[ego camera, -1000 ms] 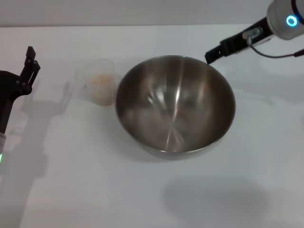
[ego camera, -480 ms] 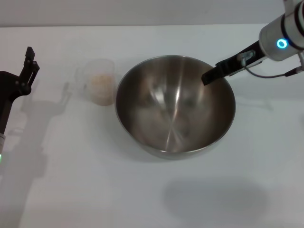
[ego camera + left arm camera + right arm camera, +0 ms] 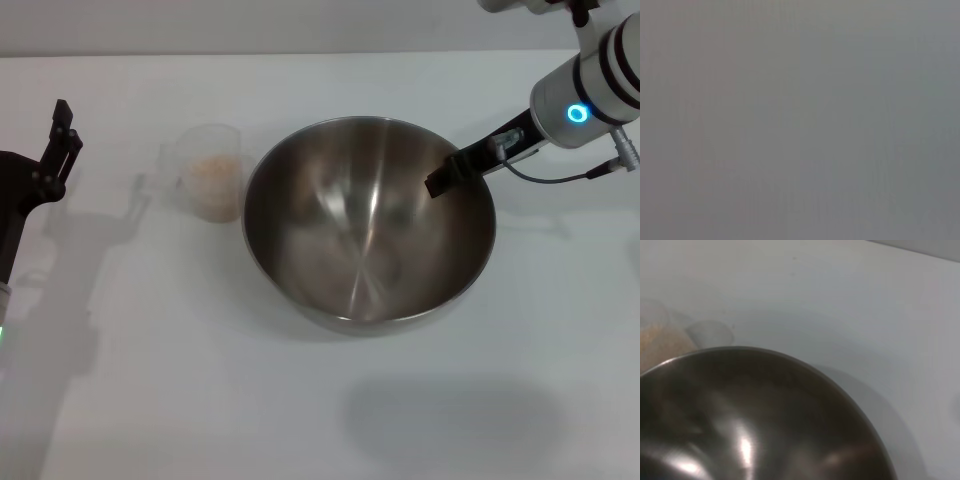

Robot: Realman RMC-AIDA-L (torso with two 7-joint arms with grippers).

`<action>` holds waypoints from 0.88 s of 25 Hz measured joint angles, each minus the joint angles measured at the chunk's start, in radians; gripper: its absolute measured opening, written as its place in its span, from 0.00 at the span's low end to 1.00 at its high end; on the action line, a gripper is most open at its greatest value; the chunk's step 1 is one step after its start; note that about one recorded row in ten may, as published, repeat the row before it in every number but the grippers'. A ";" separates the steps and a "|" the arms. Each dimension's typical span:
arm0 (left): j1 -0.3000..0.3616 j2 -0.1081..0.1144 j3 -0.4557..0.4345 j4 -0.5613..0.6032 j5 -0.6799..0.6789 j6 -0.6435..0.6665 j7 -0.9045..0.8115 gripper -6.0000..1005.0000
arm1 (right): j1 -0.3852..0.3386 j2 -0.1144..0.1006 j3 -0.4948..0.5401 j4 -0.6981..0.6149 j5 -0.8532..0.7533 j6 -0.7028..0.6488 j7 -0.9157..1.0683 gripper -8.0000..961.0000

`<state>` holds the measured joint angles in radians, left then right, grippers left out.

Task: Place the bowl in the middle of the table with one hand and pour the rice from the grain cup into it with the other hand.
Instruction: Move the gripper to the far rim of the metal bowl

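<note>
The steel bowl [image 3: 368,222] stands on the white table [image 3: 200,400] near its middle. It fills the lower part of the right wrist view [image 3: 755,415]. The clear grain cup [image 3: 211,172] stands upright just left of the bowl, with pale rice [image 3: 212,176] in it. The cup also shows in the right wrist view [image 3: 660,340]. My right gripper [image 3: 441,183] is at the bowl's far right rim, its dark tip just over the inside edge. My left gripper [image 3: 66,127] is open and empty at the far left, apart from the cup.
The left wrist view is a plain grey field with nothing to make out. Bare tabletop lies in front of the bowl and to its right [image 3: 560,330].
My right gripper has come down and toward me, from beyond the bowl's far rim to its right rim. The bowl, the cup and the left arm have not moved.
</note>
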<state>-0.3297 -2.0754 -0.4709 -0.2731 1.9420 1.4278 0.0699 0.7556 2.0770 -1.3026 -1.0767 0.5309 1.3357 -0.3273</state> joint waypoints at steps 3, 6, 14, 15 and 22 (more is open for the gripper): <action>0.001 0.000 0.000 -0.002 0.000 0.001 0.000 0.77 | 0.000 0.000 0.002 0.005 0.000 0.000 -0.009 0.57; 0.004 0.000 0.000 -0.004 0.000 0.003 0.000 0.76 | 0.000 0.000 0.000 0.008 0.000 -0.002 -0.015 0.46; 0.007 0.000 0.000 -0.008 0.000 0.006 -0.001 0.76 | -0.001 0.000 0.002 0.001 0.000 -0.002 -0.029 0.15; 0.008 0.000 0.000 -0.008 0.000 0.006 -0.001 0.76 | -0.002 0.000 0.003 -0.005 0.000 -0.001 -0.031 0.12; 0.008 0.000 0.000 -0.008 0.000 0.008 -0.001 0.76 | -0.026 0.000 0.003 -0.078 0.008 0.001 -0.042 0.03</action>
<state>-0.3220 -2.0755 -0.4709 -0.2815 1.9420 1.4359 0.0689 0.7299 2.0770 -1.2999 -1.1542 0.5384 1.3367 -0.3693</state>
